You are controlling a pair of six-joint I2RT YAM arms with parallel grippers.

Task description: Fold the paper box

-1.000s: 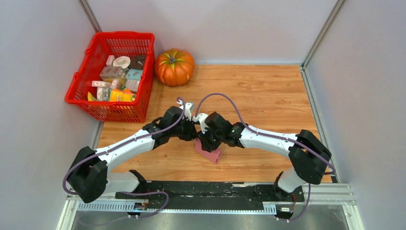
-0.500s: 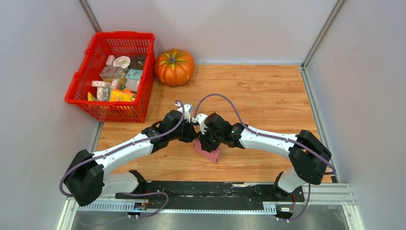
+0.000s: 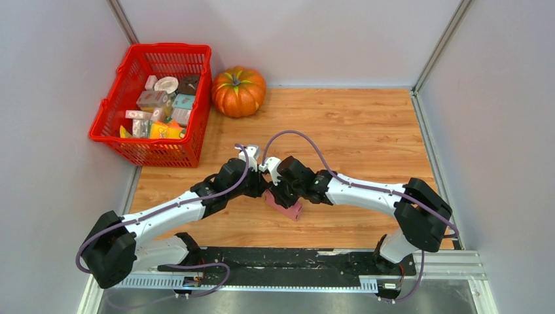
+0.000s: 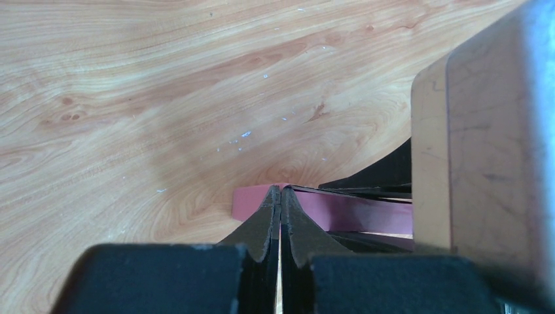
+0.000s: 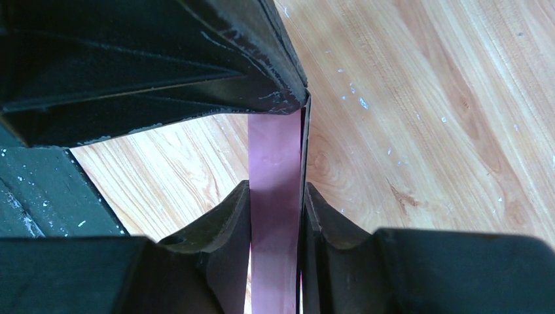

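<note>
grey walls close in a wooden worktop [image 3: 366, 124], with a red basket [image 3: 163, 47] of goods in its far left corner and a pumpkin [image 3: 238, 91] just beside it at the far edge. the paper box [image 3: 288, 210], pink and partly formed, sits near the middle of the near edge, where both arms meet over it. the change is on the left: the left gripper's jaws are clenched tight, as they were a second ago, while the arm behind it has shifted slightly toward the near left corner. the right gripper [image 3: 280, 195] has not altered; it grasps a pink wall of the box. i judge that the left has just nipped or pressed a flap beside the held wall, so a fold is being creased, not begun. the overhead view hides all contact under the wrists. the left wrist view shows the closed tips meeting at the card's edge, though whether card lies between them i cannot tell. the right wrist view shows the pink strip filling the gap between its fingers [image 5: 229, 216], with the left's black tip at the strip's far end.
</note>
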